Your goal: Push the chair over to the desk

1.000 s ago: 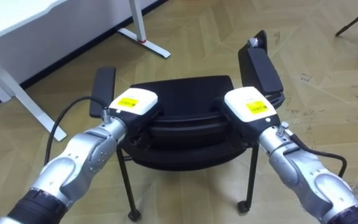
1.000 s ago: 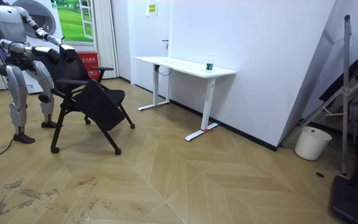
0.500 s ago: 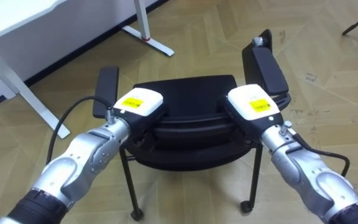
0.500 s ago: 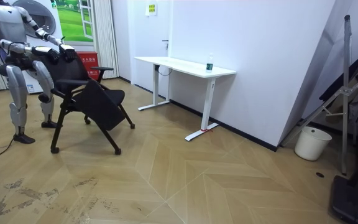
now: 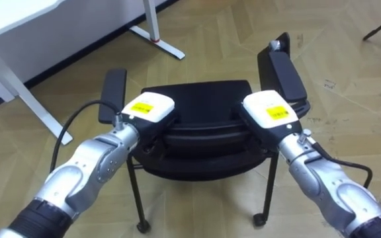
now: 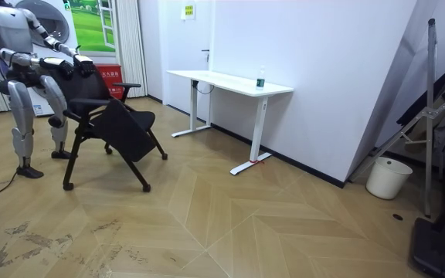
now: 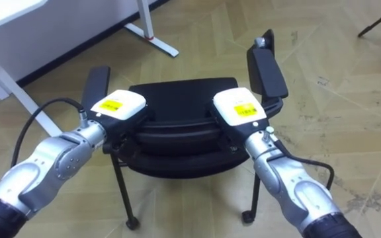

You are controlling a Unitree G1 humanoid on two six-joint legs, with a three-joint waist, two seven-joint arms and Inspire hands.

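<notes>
The left hand (image 5: pixel 147 109) and the right hand (image 5: pixel 270 112) are laid, backs upward, on the black chair (image 5: pixel 204 99), one at each side of what appears to be the top of its backrest (image 5: pixel 204 129). Whether either hand is clasped about that edge or merely pressed against it cannot be told, since the front of each is hidden over the rim.

The chair is found directly ahead of both hands and between them, in contact with both. Its left armrest (image 5: pixel 113 96) is seen just beyond the left hand and slightly outward of it. Its right armrest (image 5: pixel 282 69) is seen just beyond the right hand, likewise outward. A white desk (image 5: pixel 5 23) stands well ahead of the left hand and off to its outer side, on the wooden floor (image 5: pixel 210 36).

In the room view the robot is shown standing upright at the room view's left, directly behind the chair (image 6: pixel 118 123), with both arms stretched forward to it. The desk (image 6: pixel 230 82) is set against the wall, well apart from the chair, towards the room view's right.
</notes>
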